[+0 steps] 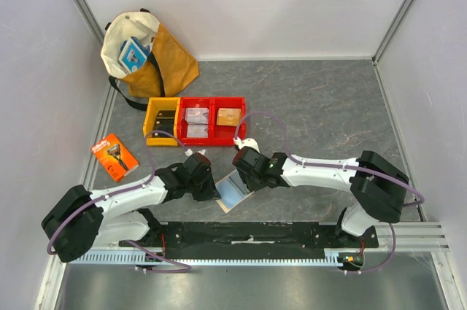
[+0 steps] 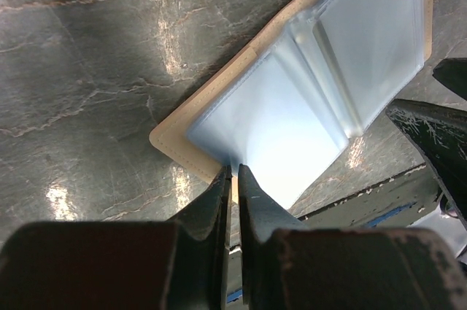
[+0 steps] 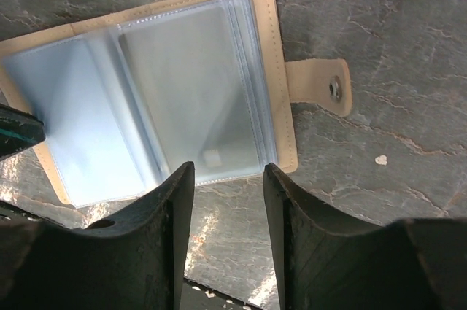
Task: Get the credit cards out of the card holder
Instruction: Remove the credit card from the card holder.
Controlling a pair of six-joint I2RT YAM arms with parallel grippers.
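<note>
The beige-tan card holder lies open on the table between the two grippers, its pale blue clear sleeves facing up. My left gripper is shut on the holder's near corner; the tan edge runs between the fingertips. My right gripper is open, its jaws just off the near edge of the right-hand sleeves. A light grey card with a small pale square shows through that sleeve. The snap tab sticks out to the right. No yellow and blue card shows.
A red bin holding a tan block and a yellow bin stand behind. An orange razor package lies at left. A tan bag sits at back left. A black rail runs along the near edge.
</note>
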